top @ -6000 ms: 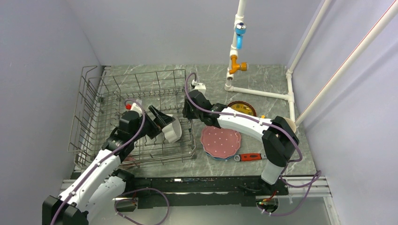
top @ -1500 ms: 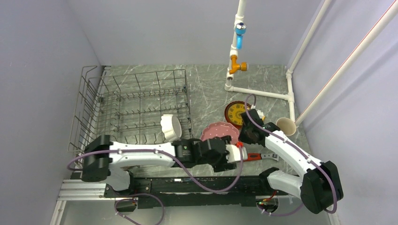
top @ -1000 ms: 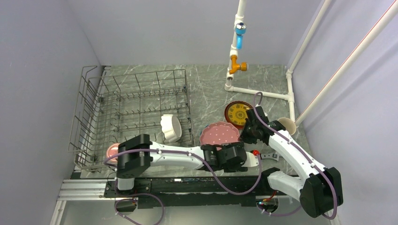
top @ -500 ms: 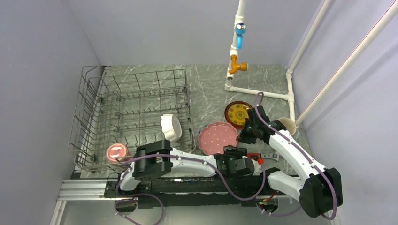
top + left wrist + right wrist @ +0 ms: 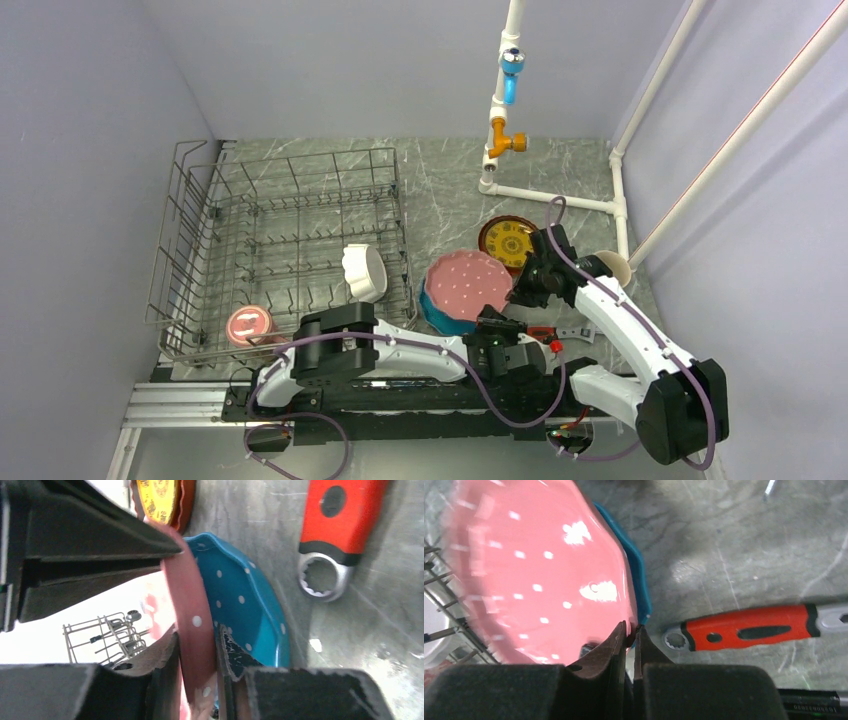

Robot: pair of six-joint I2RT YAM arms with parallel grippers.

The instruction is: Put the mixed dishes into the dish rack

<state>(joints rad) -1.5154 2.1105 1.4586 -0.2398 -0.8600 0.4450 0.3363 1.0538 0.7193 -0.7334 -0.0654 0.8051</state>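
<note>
The pink scalloped plate is tilted up off the blue plate. My right gripper is shut on its right rim. My left gripper is at its near edge, and both pads press the pink rim. The red-brown plate with a yellow centre lies behind. A cream cup sits at the far right. In the dish rack a white scalloped bowl stands on edge and a pink mug sits in the near left corner.
A red-handled wrench lies on the marble table just right of the plates, close to both grippers. White pipework with a blue and orange valve stands at the back right. Grey walls close in left and right.
The left arm has swung from the rack across to the plates, and its jaws have closed onto the pink plate's near rim. The right gripper has tipped the pink plate up, uncovering the blue plate.
</note>
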